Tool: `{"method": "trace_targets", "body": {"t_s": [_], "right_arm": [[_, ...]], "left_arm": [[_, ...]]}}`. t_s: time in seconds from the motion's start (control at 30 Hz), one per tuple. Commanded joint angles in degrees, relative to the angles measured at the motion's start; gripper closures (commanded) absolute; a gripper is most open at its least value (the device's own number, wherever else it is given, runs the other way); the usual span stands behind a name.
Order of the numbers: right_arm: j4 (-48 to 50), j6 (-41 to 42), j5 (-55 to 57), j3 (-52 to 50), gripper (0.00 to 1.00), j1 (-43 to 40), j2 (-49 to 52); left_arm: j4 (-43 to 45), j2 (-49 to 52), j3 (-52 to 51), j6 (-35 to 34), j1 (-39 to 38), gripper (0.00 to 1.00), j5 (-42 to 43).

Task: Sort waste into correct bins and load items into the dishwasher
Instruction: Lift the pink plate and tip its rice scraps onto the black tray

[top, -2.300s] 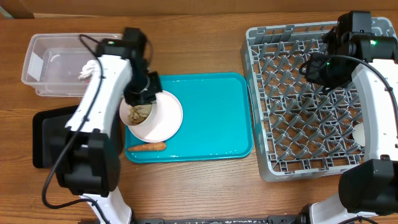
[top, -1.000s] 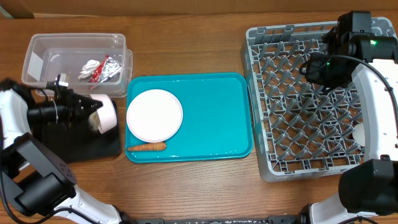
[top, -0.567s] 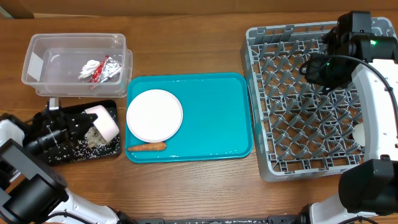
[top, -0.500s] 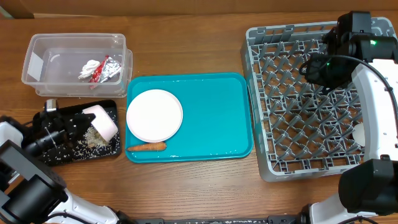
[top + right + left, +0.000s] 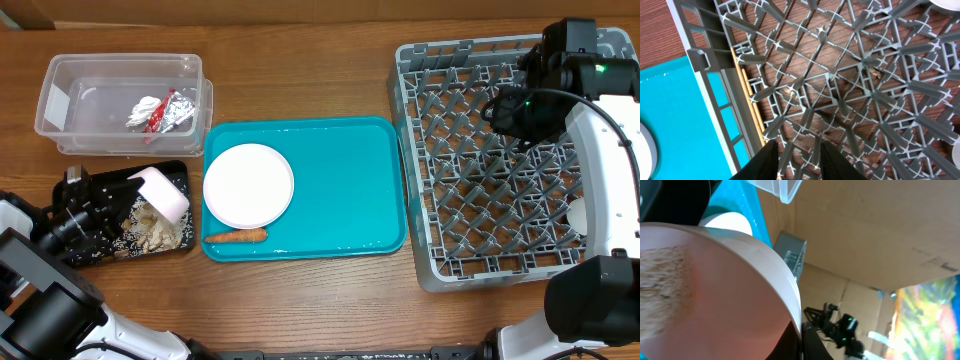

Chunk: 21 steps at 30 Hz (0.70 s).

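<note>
Done, as far as seen: tissue (image 5: 147, 106) and foil wrapper (image 5: 172, 115) in clear tub (image 5: 60, 75); food scraps (image 5: 155, 228) in black tray (image 5: 120, 250); chopsticks (image 5: 747, 102) in dish rack (image 5: 420, 150). Left gripper (image 5: 122, 200) grips pink bowl (image 5: 165, 192), tipped over black tray. Right gripper (image 5: 799, 157) parted, empty, over rack. Left to do: carrot (image 5: 236, 237), plate (image 5: 248, 185) on teal tray (image 5: 350, 180); pink bowl not yet racked.

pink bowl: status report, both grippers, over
Left gripper shut on pink bowl, tipped over black tray; scraps lie in tray. Right gripper open, empty, above dish rack. Carrot and plate on teal tray, not in the way.
</note>
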Motion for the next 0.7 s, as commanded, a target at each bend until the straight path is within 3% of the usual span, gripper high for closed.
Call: {"method": "trace_targets", "body": {"t_s": [0.0, 0.2, 0.27, 0.33, 0.37, 0.53, 0.67], "right_arm": [[-0.1, -0.2, 0.5, 0.9, 0.70, -0.2, -0.9], [-0.2, -0.2, 0.5, 0.9, 0.70, -0.2, -0.9], [-0.4, -0.2, 0.5, 0.9, 0.70, -0.2, -0.9], [-0.4, -0.2, 0.5, 0.9, 0.70, -0.2, -0.9], [-0.5, -0.2, 0.5, 0.9, 0.70, -0.2, -0.9], [-0.5, -0.2, 0.5, 0.9, 0.70, -0.2, -0.9], [-0.6, -0.2, 0.5, 0.9, 0.70, -0.2, -0.9]], "left_arm": [[0.1, -1.3, -0.4, -5.0, 0.4, 0.96, 4.7], [4.9, -1.3, -0.4, -4.2, 0.4, 0.96, 2.2], [5.1, -1.3, -0.3, 1.6, 0.4, 0.96, 2.8], [4.7, -1.0, -0.3, 1.6, 0.4, 0.96, 3.1], [5.9, -1.0, -0.3, 6.1, 0.4, 0.96, 4.3], [9.2, -0.6, -0.3, -0.2, 0.4, 0.96, 4.2], [8.9, -0.6, -0.3, 1.0, 0.1, 0.96, 3.0]]}}
